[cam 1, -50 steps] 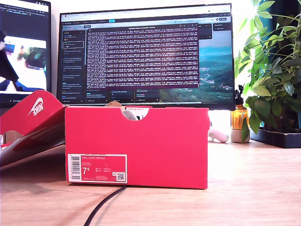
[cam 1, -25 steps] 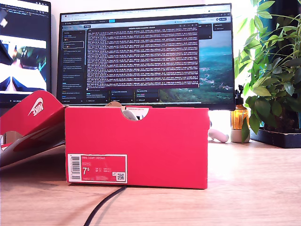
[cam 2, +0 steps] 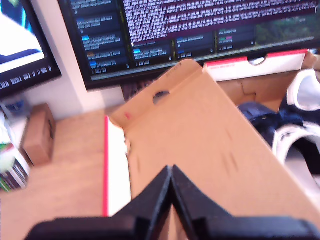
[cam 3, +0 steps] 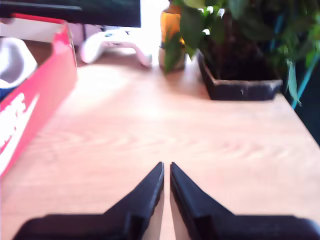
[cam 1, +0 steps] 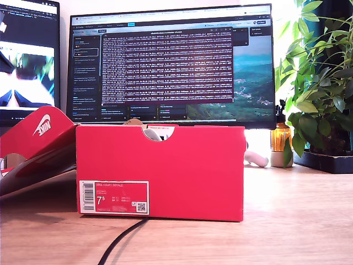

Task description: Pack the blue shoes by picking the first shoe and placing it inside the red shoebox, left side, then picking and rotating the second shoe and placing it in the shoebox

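Navy shoes [cam 2: 265,117], blurred, lie boxed beyond my first gripper [cam 2: 170,182].

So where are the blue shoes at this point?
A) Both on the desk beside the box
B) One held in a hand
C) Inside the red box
C: the first wrist view shows the blue shoes lying inside the open red box, with both hands empty.

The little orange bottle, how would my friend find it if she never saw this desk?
Start at the big dark computer monitor behind the bright red cardboard shoebox. Go towards the exterior view's right, to the leafy green plant. The small amber-orange bottle with a dark pump top stands beside the leaves, the only orange thing there, next to a white game controller.
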{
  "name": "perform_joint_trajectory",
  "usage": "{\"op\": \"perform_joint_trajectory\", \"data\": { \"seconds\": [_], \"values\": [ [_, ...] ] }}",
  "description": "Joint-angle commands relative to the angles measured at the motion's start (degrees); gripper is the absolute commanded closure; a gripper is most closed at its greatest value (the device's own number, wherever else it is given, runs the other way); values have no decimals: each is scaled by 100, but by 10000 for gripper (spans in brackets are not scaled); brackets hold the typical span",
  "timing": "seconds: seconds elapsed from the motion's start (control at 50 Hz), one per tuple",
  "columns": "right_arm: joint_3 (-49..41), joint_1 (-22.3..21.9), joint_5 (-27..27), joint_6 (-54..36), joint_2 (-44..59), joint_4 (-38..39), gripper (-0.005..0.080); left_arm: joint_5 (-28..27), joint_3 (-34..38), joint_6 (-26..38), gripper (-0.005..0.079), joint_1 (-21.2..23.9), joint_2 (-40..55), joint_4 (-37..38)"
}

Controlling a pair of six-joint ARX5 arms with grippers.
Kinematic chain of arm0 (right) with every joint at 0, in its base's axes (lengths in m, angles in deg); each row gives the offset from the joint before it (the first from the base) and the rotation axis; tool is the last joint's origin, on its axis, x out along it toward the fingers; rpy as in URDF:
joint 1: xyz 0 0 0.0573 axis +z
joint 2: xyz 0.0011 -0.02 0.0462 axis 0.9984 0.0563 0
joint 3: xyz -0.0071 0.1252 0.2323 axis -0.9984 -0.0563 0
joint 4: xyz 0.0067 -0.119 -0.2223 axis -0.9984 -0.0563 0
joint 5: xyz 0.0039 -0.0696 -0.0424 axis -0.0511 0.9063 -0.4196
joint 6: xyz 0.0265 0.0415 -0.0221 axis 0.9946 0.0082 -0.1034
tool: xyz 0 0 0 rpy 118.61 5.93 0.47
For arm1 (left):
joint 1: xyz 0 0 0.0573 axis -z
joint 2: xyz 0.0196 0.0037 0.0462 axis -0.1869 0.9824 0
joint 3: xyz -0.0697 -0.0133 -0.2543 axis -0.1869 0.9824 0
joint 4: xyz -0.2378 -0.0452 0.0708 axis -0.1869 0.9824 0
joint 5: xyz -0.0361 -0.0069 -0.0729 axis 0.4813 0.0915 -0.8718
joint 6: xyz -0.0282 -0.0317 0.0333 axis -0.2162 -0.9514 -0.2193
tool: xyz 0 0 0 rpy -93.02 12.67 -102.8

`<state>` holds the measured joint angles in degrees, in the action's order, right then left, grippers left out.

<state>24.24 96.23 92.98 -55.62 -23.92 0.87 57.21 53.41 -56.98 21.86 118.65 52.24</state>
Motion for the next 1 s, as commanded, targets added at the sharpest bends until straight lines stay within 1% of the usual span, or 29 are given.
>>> {"op": "perform_joint_trajectory", "data": {
  "seconds": [0.0,0.24,0.46,0.8,0.88,0.98],
  "values": [
    [-136,-59,-15,-48,-22,76,764,-44,341,-37,761,-7,0,-177],
    [-363,-103,-37,57,-22,201,764,-52,949,-164,761,-9,-2,-813],
    [-656,-103,2,59,-22,223,764,-92,1311,-186,761,-11,-2,-1080],
    [-844,-101,0,219,-22,173,764,-195,1784,-376,761,-11,-28,-1198],
    [-857,-103,0,214,-22,68,764,-197,1980,-452,761,-11,-125,-1270],
    [-920,-101,-13,315,-22,129,764,-197,2149,-610,761,-11,-358,-1261]
  ]
}}
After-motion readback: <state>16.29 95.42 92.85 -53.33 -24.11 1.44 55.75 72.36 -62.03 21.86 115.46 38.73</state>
